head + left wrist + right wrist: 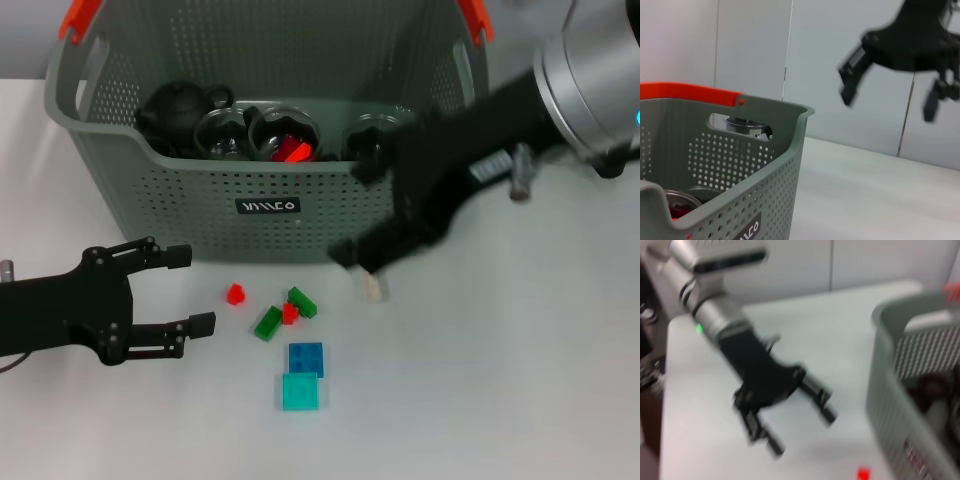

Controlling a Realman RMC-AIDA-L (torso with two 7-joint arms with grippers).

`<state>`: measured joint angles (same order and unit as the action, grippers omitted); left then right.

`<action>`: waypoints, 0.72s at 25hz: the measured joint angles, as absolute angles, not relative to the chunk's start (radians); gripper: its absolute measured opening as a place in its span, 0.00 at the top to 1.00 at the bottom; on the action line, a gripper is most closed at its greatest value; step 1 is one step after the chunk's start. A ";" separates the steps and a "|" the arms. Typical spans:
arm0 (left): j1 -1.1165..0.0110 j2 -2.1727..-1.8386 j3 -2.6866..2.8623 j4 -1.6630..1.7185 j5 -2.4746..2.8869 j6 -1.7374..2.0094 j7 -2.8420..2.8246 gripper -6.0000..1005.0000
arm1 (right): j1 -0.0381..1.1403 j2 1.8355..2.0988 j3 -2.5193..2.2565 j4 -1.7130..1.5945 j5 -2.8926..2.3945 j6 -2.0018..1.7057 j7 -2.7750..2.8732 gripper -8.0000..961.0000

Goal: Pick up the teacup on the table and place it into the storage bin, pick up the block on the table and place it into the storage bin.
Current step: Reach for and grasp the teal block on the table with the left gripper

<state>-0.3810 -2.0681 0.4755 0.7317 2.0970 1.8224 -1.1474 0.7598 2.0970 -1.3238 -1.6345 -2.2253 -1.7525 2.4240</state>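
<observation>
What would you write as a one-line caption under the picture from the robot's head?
Right gripper beside the storage bin, left gripper open near scattered blocks.

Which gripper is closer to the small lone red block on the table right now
Left. The left gripper, fingers open, sits just beside the lone red block on the robot's left. The right gripper is farther away on the block's other side, near the storage bin front.

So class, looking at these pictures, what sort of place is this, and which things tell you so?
Probably a robot test bench or lab rather than a home: a bare white table, plain pale wall panels, and staged practice items, a storage bin of tea ware beside loose toy blocks.
</observation>
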 joint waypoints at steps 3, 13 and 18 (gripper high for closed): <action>-0.382 -2.067 0.476 0.732 2.098 1.822 -1.146 0.13 | 0.742 2.098 -1.338 -1.626 -2.241 -1.814 2.440 0.03; -0.390 -2.065 0.479 0.732 2.143 1.822 -1.138 0.13 | 0.674 2.097 -1.348 -1.483 -2.250 -1.796 2.409 0.03; -0.398 -2.065 0.495 0.732 2.152 1.807 -1.126 0.13 | 0.671 2.097 -1.332 -1.412 -2.251 -1.764 2.376 0.03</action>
